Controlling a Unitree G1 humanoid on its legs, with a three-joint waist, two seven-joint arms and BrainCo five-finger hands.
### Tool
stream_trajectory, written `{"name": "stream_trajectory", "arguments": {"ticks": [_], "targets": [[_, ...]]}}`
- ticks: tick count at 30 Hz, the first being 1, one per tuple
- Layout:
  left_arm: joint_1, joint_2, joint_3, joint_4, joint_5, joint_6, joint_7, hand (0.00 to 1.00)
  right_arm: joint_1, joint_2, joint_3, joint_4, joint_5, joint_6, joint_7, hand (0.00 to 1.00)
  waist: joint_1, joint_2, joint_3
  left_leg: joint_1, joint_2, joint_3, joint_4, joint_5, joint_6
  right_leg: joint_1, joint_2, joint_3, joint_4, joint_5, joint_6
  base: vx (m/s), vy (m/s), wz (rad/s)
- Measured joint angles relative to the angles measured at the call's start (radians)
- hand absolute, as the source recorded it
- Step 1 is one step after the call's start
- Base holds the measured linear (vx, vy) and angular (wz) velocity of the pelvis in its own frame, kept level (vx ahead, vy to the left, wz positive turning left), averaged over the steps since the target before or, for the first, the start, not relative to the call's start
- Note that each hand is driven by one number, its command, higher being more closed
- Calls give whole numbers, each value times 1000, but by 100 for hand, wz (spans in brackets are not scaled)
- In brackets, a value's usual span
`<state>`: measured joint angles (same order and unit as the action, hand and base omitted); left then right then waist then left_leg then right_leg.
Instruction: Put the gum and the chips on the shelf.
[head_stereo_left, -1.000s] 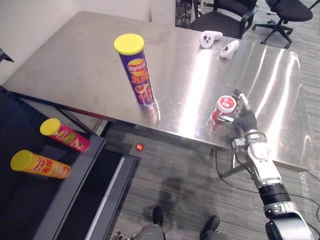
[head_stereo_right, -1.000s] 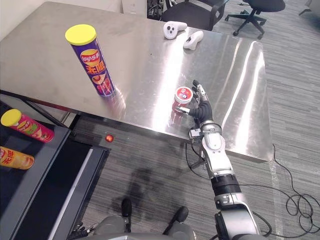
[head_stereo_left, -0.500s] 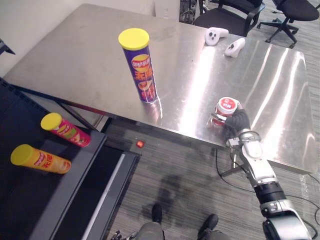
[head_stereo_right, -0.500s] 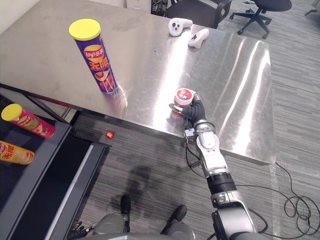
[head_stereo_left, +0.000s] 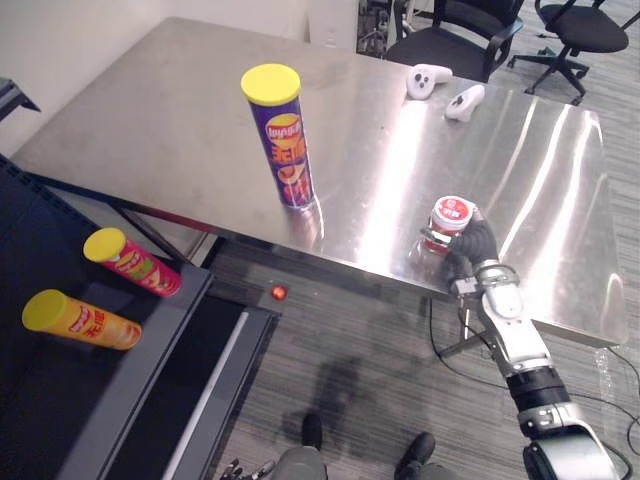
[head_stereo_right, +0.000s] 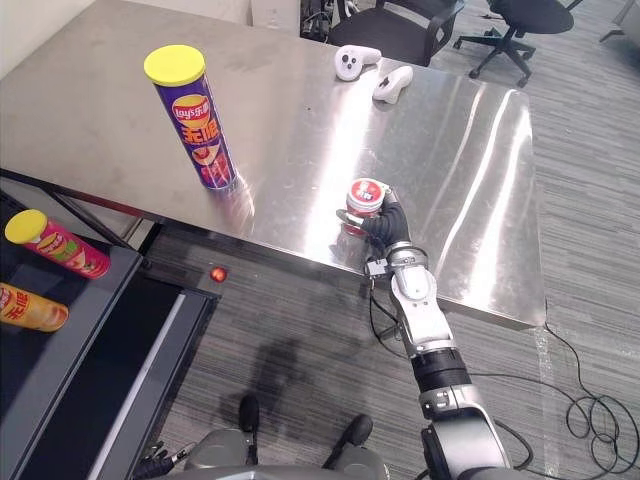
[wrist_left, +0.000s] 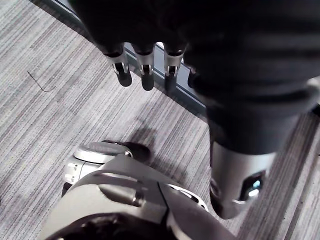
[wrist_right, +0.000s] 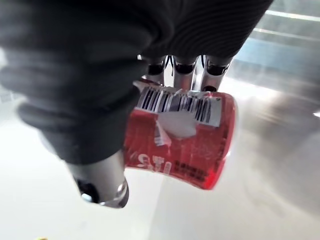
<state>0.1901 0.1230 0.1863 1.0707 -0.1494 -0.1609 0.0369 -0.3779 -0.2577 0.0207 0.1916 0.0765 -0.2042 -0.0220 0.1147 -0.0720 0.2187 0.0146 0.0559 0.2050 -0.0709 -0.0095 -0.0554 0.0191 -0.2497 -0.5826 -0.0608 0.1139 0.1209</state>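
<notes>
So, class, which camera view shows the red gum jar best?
The right wrist view: the gum jar is seen close up, barcode label visible, the right hand curled round it. Both eye views show it small, lid up, near the table's front edge.

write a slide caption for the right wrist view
Right hand curled round the red gum tub, with the shiny steel table behind it.

The left hand hangs over grey striped carpet; its fingers are relaxed.
</notes>
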Motion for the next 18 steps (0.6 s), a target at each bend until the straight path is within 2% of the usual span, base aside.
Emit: {"name": "stream_trajectory", "arguments": {"ticks": [2, 7, 13, 16, 18], "targets": [[1, 0, 0, -5, 16, 3, 0, 0, 31, -5, -44, -102, 2, -2, -1, 100, -3, -5, -7, 10, 0, 5, -4, 0, 0, 3, 0, 11, 0, 0, 0, -9, -6, -11], [5, 7, 17, 6, 25, 15, -3, 0, 80, -18, -112, -208, 13, -7, 4, 100, -31, -22, -35, 15, 5, 10, -5, 0, 0, 3, 1, 22, 0, 0, 0, -5, -7, -4], [6, 8, 18, 35, 48, 19, -4, 0, 173, -18, -137, -268, 14, -10, 16, 100, -35, -18, -87, 31, 6, 23, -11, 0, 0, 6, 1, 35, 3, 0, 0, -2, -8, -7], [6, 5, 16, 46, 49, 19, -5, 0, 220, -17, -142, -304, 13, -11, 31, 100, -48, -9, -95, 42, 9, 26, -11, -1, 0, -2, -7, 44, 43, -5, 3, -4, -1, -1], [8, 6, 16, 50, 55, 19, -7, 0, 243, -17, -143, -307, 13, -12, 32, 100, -58, -9, -100, 43, 2, 31, -7, -1, 0, -34, -31, 62, 112, -33, 7, -29, 21, -6]]}}
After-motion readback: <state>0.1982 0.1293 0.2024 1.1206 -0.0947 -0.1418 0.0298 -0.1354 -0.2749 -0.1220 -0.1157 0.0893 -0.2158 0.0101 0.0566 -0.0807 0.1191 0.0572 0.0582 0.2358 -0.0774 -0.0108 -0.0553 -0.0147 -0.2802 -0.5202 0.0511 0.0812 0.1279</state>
